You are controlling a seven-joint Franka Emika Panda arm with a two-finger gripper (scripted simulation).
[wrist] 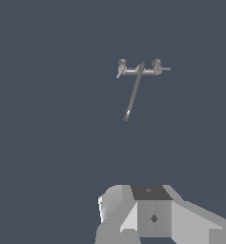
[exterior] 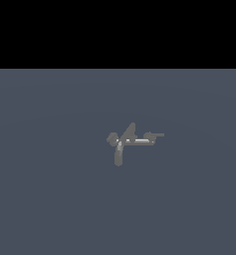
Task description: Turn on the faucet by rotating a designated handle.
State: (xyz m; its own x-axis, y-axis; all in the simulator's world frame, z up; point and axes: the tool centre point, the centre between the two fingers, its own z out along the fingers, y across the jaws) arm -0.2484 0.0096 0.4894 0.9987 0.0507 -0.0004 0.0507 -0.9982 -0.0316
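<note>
The faucet (exterior: 132, 141) is a small grey fixture standing on the flat blue-grey floor near the middle of the exterior view. Its bent spout (exterior: 118, 155) points toward the camera, and a pointed fin (exterior: 132, 129) rises from the long bar. The handle (exterior: 157, 134) is a thin lever on a small knob at the bar's end toward the exterior view's right. In the wrist view the faucet (wrist: 139, 71) is small and far off, with the handle (wrist: 165, 69) at one end. Only blocky grey parts of my gripper (wrist: 153, 215) show there, well apart from the faucet. Its fingertips are not clear.
A stubby knob (exterior: 111, 138) sits at the bar's left end. The blue-grey floor (exterior: 50, 199) spreads around the faucet. The arm does not show in the exterior view.
</note>
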